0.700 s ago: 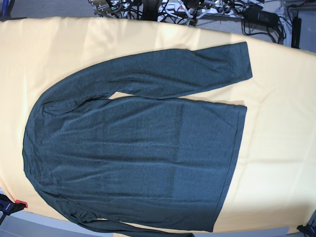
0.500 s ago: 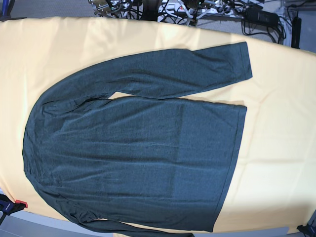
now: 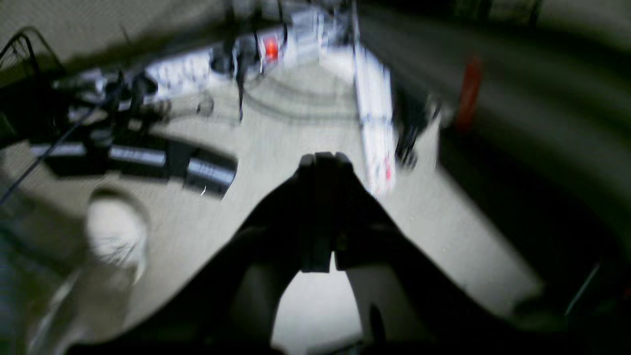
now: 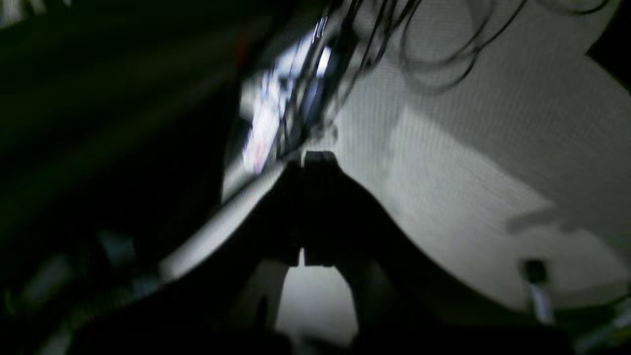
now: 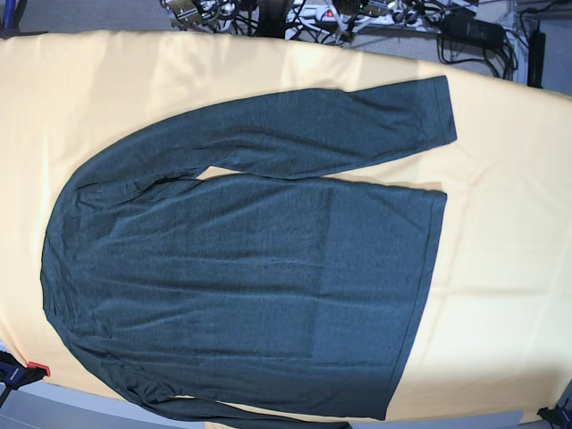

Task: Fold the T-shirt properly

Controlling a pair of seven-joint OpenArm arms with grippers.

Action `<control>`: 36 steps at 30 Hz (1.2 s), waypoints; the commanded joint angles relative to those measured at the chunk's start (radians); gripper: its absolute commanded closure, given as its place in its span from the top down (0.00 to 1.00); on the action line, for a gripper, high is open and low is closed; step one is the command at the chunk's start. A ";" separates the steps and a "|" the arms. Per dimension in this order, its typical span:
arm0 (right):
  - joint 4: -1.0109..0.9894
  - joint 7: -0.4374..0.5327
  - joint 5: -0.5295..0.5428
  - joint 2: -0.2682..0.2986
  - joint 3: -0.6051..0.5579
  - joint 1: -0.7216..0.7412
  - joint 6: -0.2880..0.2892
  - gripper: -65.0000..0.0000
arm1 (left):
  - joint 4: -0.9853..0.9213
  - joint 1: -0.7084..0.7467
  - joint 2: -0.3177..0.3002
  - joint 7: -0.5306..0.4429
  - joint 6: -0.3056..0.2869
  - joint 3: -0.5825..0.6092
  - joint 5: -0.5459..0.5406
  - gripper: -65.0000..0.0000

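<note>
Pale yellow tablecloth (image 5: 500, 295) fills the base view, the T-shirt (image 5: 250, 268) spread flat on it, hem to the right. Left wrist view, blurred: left gripper (image 3: 323, 160) clenched, seemingly over floor. Right wrist view: right gripper (image 4: 315, 158) clenched, empty.

The dark blue long-sleeved T-shirt (image 5: 250, 286) lies spread flat, unfolded, hem toward the base view's right.

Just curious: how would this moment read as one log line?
T-shirt: flat, unfolded | left gripper: shut, empty | right gripper: shut, empty
</note>
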 commanded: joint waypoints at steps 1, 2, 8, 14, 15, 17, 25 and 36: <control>0.011 -0.028 -0.019 0.003 0.002 -0.013 0.010 0.00 | 0.030 0.015 0.001 0.025 -0.011 0.000 0.020 0.00; 0.026 -0.051 -0.035 0.010 0.002 -0.021 0.010 0.00 | 0.060 0.031 -0.001 0.050 -0.022 0.000 0.034 0.00; 0.201 -0.069 -0.012 0.081 0.002 -0.172 0.068 0.00 | 0.260 0.172 -0.044 0.108 -0.031 0.001 0.055 0.00; 0.488 -0.103 0.102 0.170 0.002 -0.378 0.176 0.00 | 0.492 0.317 -0.118 0.196 -0.109 0.001 0.047 0.00; 0.542 -0.108 0.122 0.185 0.002 -0.418 0.181 0.00 | 0.537 0.345 -0.135 0.202 -0.109 0.001 0.046 0.00; 0.655 -0.111 0.142 0.222 0.002 -0.500 0.186 0.00 | 0.632 0.405 -0.168 0.211 -0.109 0.001 0.047 0.00; 1.148 -0.175 0.148 0.362 0.006 -0.813 0.089 0.00 | 1.056 0.667 -0.320 0.216 -0.108 0.001 0.047 0.00; 1.698 -0.193 0.062 0.437 0.191 -1.161 -0.071 0.00 | 1.582 0.937 -0.489 0.273 -0.032 -0.090 0.127 0.00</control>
